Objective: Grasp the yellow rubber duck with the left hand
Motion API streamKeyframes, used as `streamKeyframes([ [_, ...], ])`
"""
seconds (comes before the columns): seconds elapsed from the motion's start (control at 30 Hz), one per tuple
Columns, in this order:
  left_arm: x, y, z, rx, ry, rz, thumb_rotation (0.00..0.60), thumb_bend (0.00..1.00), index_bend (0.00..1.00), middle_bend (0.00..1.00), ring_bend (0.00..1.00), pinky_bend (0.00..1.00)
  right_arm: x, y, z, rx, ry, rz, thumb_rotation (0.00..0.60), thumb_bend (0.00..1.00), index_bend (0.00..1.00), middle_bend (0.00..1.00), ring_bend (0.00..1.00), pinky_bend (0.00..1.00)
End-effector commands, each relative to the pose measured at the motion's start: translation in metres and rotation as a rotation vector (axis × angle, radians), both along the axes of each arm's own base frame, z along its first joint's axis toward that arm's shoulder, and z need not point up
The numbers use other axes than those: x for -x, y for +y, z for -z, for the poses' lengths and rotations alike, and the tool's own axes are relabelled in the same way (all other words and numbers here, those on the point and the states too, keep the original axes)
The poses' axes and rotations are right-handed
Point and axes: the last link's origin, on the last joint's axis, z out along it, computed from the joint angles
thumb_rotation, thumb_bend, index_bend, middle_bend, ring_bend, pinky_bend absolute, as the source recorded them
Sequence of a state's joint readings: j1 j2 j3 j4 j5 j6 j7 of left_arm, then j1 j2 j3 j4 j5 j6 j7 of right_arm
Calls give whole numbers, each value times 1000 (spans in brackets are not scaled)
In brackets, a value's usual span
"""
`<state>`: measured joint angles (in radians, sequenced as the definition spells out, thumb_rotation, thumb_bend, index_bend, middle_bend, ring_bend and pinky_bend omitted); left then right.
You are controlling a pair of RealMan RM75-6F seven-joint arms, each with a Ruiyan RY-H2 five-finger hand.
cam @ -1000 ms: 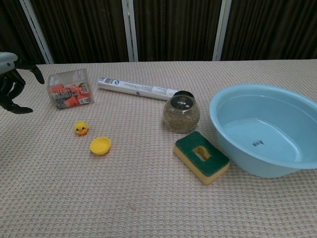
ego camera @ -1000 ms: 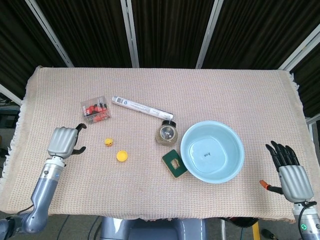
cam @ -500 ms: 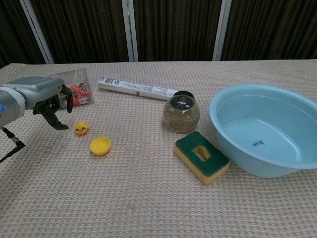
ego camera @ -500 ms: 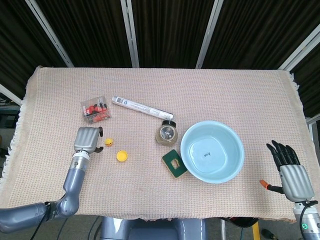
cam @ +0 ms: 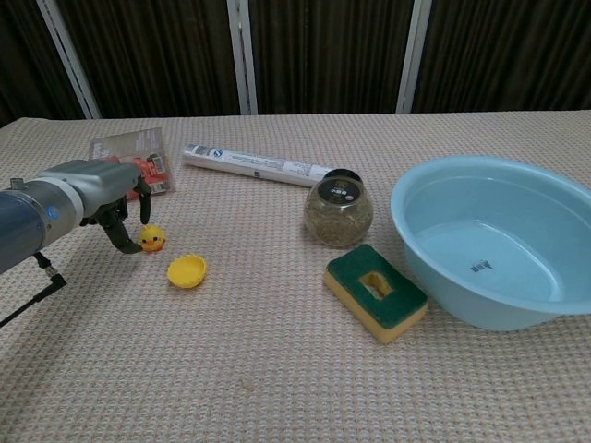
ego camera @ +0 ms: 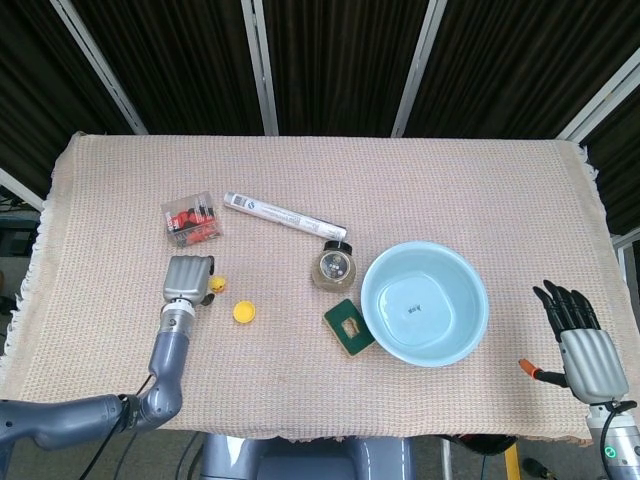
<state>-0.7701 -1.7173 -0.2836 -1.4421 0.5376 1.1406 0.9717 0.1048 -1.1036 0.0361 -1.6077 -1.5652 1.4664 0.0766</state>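
The small yellow rubber duck sits upright on the woven tablecloth, left of centre; in the head view the duck peeks out just right of my left hand. My left hand hovers right at the duck's left side, fingers curved down over it and the thumb low beside it, with the duck between them but not clasped. My right hand stays off the table's near right corner, fingers spread and holding nothing.
A yellow cap lies just right of the duck. A clear box of red pieces sits behind the left hand. Further right are a white tube, a glass jar, a green-yellow sponge and a light blue bowl.
My left hand has moved right across the cloth, from the table's left side up against the duck. The duck and the right hand have not moved.
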Motion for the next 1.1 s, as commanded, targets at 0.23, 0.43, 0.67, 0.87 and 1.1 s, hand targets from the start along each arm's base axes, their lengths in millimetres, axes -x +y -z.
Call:
streamKeyframes([
  [0.23,-3,2,10,12,-7,-8,600,269,425,910,780,662,0,0,0,0,-5,2,600,48,23,0,0,31],
  [0.43,-3,1,16,24,-12,-11,600,325,465,911,780,662,0,0,-1,9,-9,-1,600,48,24,0,0,31],
  [0.67,-7,-2,8,14,-40,13,600,359,478,910,780,662,0,0,-2,14,-9,-5,600,48,24,0,0,31],
  [0.87,-23,-8,-11,7,-98,77,600,358,483,910,780,662,0,0,-1,16,-4,0,600,48,24,0,0,31],
  [1.1,-38,-24,-22,55,-123,148,600,359,493,910,780,662,0,0,-1,19,-3,2,600,48,24,0,0,31],
])
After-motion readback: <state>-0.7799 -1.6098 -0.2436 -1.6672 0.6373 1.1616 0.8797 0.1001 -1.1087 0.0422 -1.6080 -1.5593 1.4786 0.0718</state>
